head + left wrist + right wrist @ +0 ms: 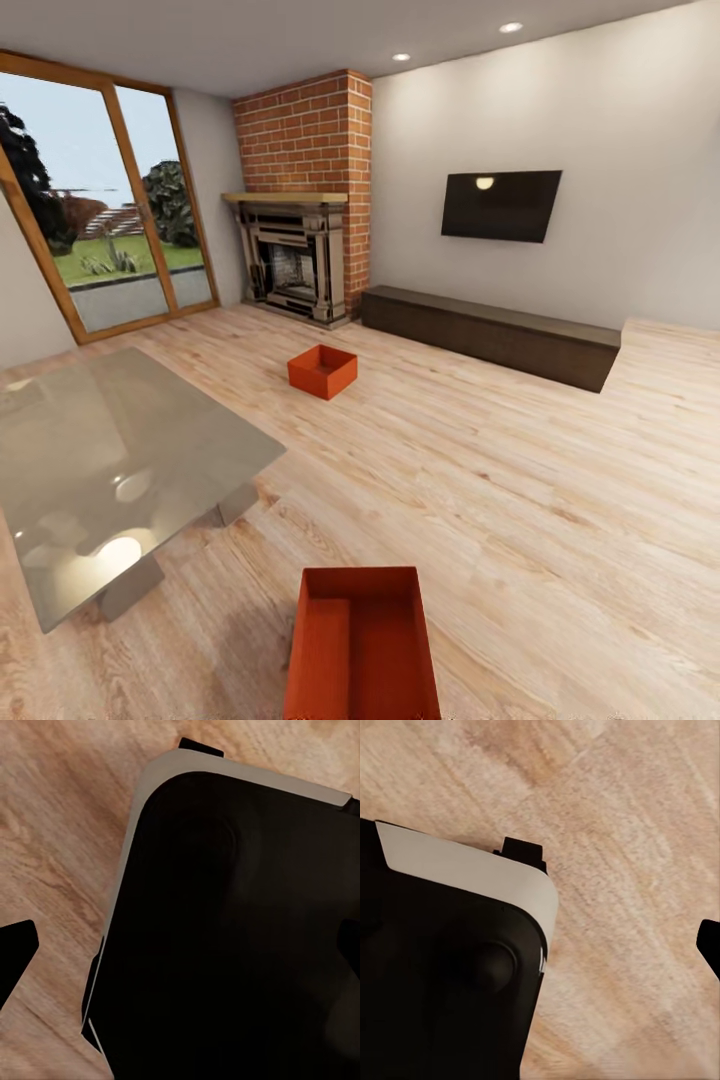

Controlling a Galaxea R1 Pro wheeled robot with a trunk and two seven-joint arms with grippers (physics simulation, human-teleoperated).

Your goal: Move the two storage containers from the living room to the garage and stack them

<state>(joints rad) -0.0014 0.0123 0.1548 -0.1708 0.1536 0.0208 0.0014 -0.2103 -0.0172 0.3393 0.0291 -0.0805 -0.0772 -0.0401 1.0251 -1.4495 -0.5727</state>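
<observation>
Both orange-red rectangular lidless bins sit on the light wood-plank living-room floor (520,480), one (322,371) near the red-brick fireplace (300,190), the other (362,645) well apart from it; nothing moved yet. Whether either hand is open, I cannot tell.

Large black robot base (240,945) with rounded corners, matte and featureless, edged by a pale grey-white band along the upper rim. Small black tab jutting from that rim. Black pointed fingertip (15,952) at the frame edge in the left wrist view. Same black body (442,982) in the right wrist view, with a white curved strip, a round raised bump, a square black tab, and a dark fingertip (711,945) at the side.
</observation>
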